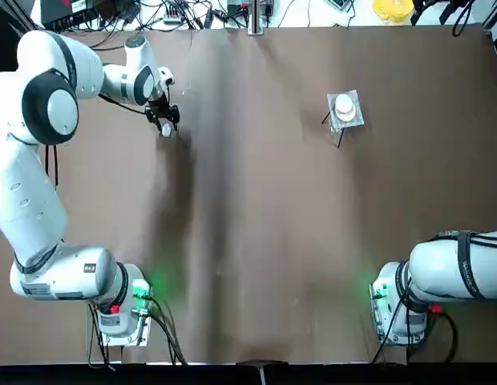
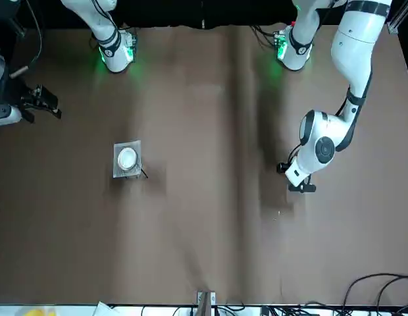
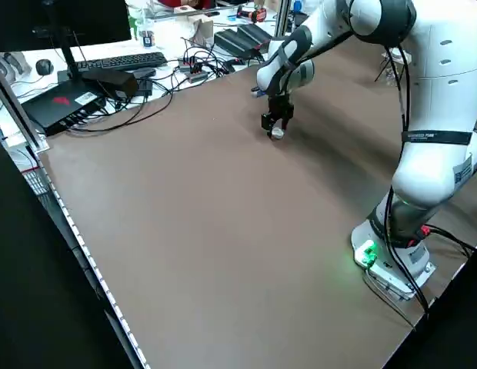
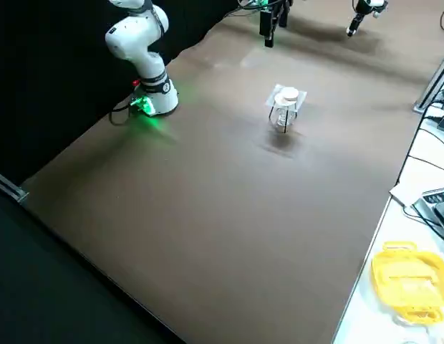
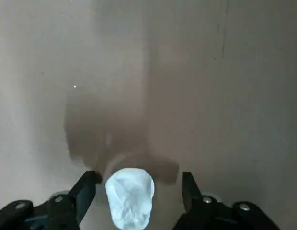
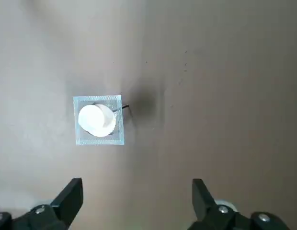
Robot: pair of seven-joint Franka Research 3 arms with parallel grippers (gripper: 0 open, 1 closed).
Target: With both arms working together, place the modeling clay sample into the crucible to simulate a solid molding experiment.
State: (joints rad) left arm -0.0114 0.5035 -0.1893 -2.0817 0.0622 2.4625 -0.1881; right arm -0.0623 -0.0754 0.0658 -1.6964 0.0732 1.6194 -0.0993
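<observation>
The modeling clay sample (image 5: 130, 197), a small off-white oval lump, lies on the brown table at the far left (image 1: 166, 131). My left gripper (image 1: 164, 122) hangs low over it, open, with one finger on each side and a gap to the lump on both sides. The crucible (image 1: 345, 104), a small white round cup, stands on a square grey mesh plate (image 1: 355, 120) at the far right. In the right wrist view, my right gripper (image 6: 136, 189) is open and holds nothing, high above the table with the crucible (image 6: 97, 120) well below it.
Cables, a keyboard (image 3: 119, 61) and boxes crowd the table's far edge beyond the left gripper. A yellow object (image 4: 408, 276) lies off the brown mat on the robot's right. Both arm bases (image 1: 124, 309) show green lights at the near edge.
</observation>
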